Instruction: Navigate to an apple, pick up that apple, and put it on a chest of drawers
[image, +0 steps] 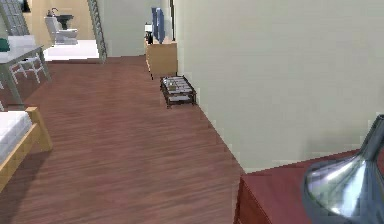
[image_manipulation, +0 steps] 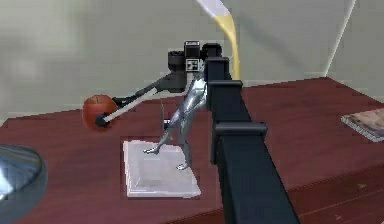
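End effector (image_manipulation: 108, 113) holds 1 apple (image_manipulation: 92, 105), clear of chest of drawers (image_manipulation: 300, 135) top; 1 silver statue (image_manipulation: 186, 118) nr it

readable text: none | white squares (image_manipulation: 181, 58) on arm (image_manipulation: 245, 150): black marks, no legible characters

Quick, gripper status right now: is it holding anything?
The gripper: open or shut cannot be told; the red apple is at its fingertips, but whether held or resting on the chest of drawers is unclear.
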